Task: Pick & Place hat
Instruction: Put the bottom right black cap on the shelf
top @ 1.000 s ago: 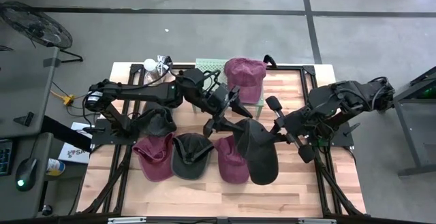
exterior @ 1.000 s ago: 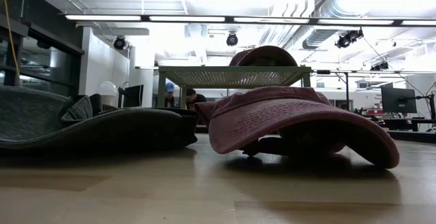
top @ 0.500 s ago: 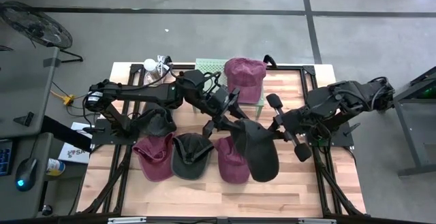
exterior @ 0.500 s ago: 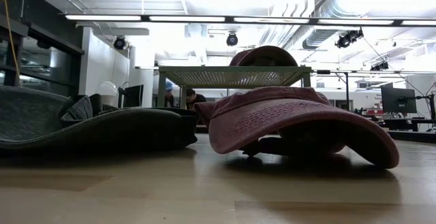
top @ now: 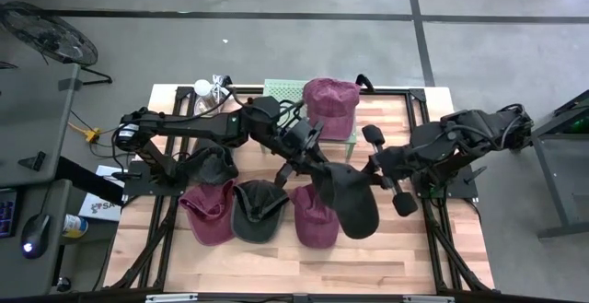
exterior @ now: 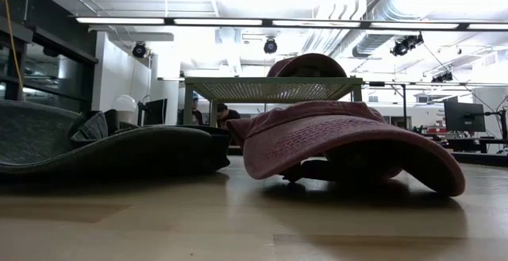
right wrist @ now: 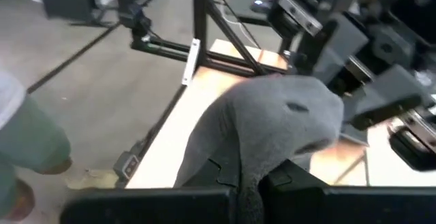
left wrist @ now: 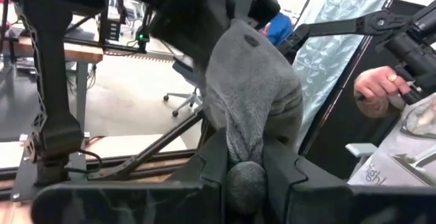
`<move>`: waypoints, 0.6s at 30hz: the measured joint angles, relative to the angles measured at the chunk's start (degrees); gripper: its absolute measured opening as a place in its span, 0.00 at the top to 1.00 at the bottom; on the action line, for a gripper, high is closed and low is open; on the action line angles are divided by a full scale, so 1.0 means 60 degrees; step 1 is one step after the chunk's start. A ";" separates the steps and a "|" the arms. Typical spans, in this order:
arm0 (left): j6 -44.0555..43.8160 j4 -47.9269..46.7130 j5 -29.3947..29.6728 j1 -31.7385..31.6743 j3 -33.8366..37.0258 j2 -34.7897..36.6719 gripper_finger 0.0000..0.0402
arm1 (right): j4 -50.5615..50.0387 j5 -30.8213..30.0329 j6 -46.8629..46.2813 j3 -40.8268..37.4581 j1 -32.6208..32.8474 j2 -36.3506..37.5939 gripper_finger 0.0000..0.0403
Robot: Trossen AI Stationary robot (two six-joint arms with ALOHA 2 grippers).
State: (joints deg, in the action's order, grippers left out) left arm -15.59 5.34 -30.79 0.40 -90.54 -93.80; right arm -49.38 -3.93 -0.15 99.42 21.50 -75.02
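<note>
A dark grey hat (top: 347, 199) hangs between my two grippers over the table's middle right. My left gripper (top: 311, 163) is shut on its left side and my right gripper (top: 373, 172) on its right side. A maroon hat (top: 331, 100) sits on the green mesh rack (top: 281, 89) at the far edge. Several other hats lie in a row on the table: a maroon one (top: 208, 215), a dark one (top: 259, 209), a maroon one (top: 313, 218), and a dark one (top: 211, 163) behind them. My left gripper pinches a bunched fold of the hat's crown (left wrist: 245, 157) between its two fingers (left wrist: 214, 164), coming level from the table's left. The cloth rises past the fingers. My right gripper pinches the crown's opposite side (right wrist: 253, 161) between its fingers (right wrist: 289, 178), coming from the table's right. The hat is carried between the two holds.
The row of hats fills the near left and middle of the table; in the low view a maroon hat (exterior: 349, 143) and a dark hat (exterior: 111, 146) lie close by. A bottle (top: 219, 93) stands at the far left. A person's hand (left wrist: 381, 88) shows beyond the table.
My left gripper has shut on the dark grey hat's left side. My right gripper has carried the hat a little toward the table's far edge, bringing it to my left gripper.
</note>
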 joint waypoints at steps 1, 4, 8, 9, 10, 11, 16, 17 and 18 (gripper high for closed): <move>-0.0032 0.0010 0.0035 0.0004 0.0000 0.0000 0.89 | -0.0029 -0.0132 -0.0041 0.0000 0.0000 0.0003 1.00; -0.0249 -0.0017 0.0111 -0.0002 0.0000 0.0000 0.89 | -0.0146 -0.0530 -0.0425 0.0000 -0.0001 0.0007 1.00; -0.0381 -0.0346 0.0281 -0.0002 0.0000 0.0000 0.89 | -0.0214 -0.0624 -0.0853 0.0000 0.0000 0.0008 0.96; -0.0443 -0.0467 0.0330 -0.0004 0.0000 0.0014 0.89 | -0.0227 -0.0633 -0.0977 0.0000 0.0000 0.0010 0.94; -0.0452 -0.0646 0.0437 -0.0004 0.0000 0.0039 0.89 | -0.0235 -0.0661 -0.1103 0.0000 0.0000 0.0016 0.93; -0.0455 -0.0753 0.0523 -0.0004 0.0000 0.0071 0.89 | -0.0291 -0.0714 -0.1237 0.0000 0.0000 0.0027 0.91; -0.0495 -0.1525 0.1076 -0.0004 0.0000 0.0438 0.89 | -0.0722 -0.1017 -0.1764 0.0000 -0.0004 0.0087 0.84; -0.0541 -0.1766 0.1225 -0.0004 0.0000 0.0539 0.89 | -0.0857 -0.1144 -0.1900 0.0000 -0.0004 0.0091 0.82; -0.0625 -0.1965 0.1285 -0.0004 0.0000 0.0637 0.89 | -0.1000 -0.1290 -0.2010 0.0000 -0.0004 0.0091 0.81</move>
State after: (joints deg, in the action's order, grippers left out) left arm -19.35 -6.45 -23.08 0.38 -90.54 -89.98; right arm -55.38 -11.67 -12.21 99.42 21.47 -74.48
